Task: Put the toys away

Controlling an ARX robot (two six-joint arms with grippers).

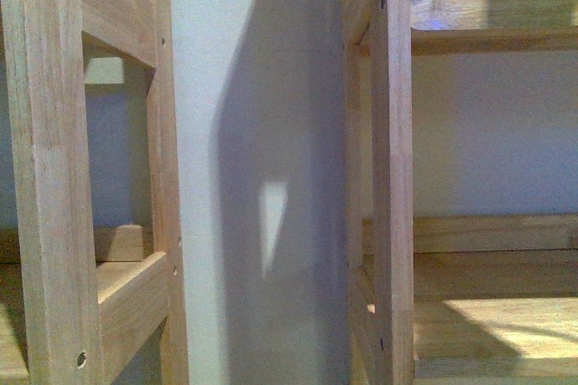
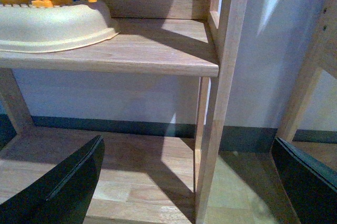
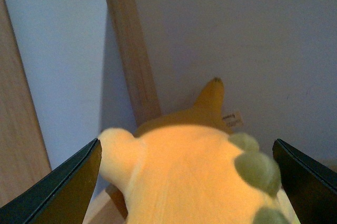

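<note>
Plush (image 3: 189, 174) sits between the right gripper's (image 3: 187, 182) wide fingers (image 3: 63, 187), near a shelf post (image 3: 131, 50); soft and light, it likely wants a mid-body squeeze. Left gripper (image 2: 189, 182) is spread, empty.

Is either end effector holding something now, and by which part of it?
Left end effector: open, holds nothing. An orange-yellow plush toy lies between the right end effector's spread fingers; whether it is held cannot be told.
</note>
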